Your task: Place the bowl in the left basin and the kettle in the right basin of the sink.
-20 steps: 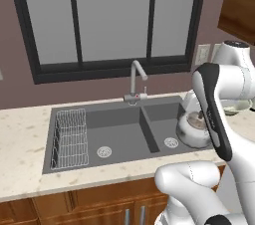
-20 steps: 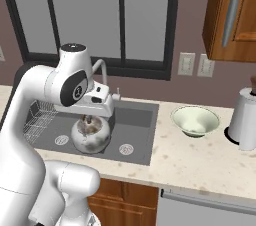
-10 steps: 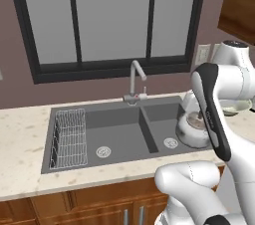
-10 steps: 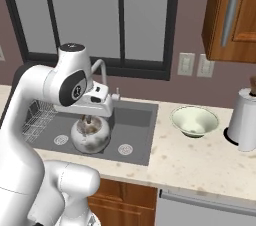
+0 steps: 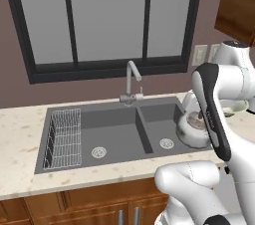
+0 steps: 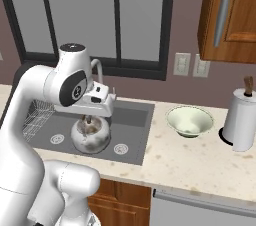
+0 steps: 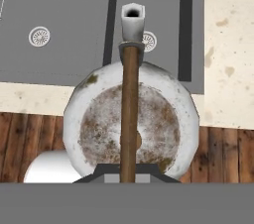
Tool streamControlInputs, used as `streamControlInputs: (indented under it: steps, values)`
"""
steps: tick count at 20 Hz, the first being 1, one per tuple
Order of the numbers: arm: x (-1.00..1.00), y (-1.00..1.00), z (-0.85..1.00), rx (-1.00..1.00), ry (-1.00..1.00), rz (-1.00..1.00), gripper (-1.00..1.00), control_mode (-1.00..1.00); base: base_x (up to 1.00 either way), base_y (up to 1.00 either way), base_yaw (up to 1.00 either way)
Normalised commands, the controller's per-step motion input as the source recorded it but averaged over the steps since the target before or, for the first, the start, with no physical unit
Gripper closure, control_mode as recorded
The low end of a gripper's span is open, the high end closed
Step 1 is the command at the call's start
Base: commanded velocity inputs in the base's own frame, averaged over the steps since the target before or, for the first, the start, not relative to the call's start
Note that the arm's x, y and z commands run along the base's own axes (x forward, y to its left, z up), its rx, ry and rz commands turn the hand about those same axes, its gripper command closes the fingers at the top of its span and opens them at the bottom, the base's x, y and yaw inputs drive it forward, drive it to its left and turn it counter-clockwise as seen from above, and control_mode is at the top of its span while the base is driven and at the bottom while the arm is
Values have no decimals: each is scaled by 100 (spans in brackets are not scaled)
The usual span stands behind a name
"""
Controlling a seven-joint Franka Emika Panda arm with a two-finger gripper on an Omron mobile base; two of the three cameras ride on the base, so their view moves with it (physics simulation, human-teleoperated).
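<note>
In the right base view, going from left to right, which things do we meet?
Wire rack → kettle held over the sink → bowl on the counter → paper towel roll.

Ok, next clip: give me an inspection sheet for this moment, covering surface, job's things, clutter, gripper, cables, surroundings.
Surface: pale speckled counter around a dark two-basin sink.
Kettle: held up by its handle, over the right basin near its front edge, not set down.
Bowl: upright on the counter right of the sink, not yet moved.
Left basin: holds a wire rack, no bowl.
Clutter: paper towel roll at the counter's right end.
Gripper: shut on the kettle handle.
Cables: nothing seen.
Surroundings: chrome faucet, dark-framed window, wall outlets, wooden cabinet.
</note>
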Motion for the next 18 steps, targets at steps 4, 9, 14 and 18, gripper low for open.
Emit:
streamControlInputs:
  steps: [4,9,14,18]
  values:
    - [0,0,0,0,0,0,100,100,17,0,0]
    - [44,0,-7,0,0,0,100,-100,0,0,0]
    - [66,0,-17,0,0,0,100,-100,0,0,0]
    - [67,0,-28,0,0,0,100,-100,0,0,0]
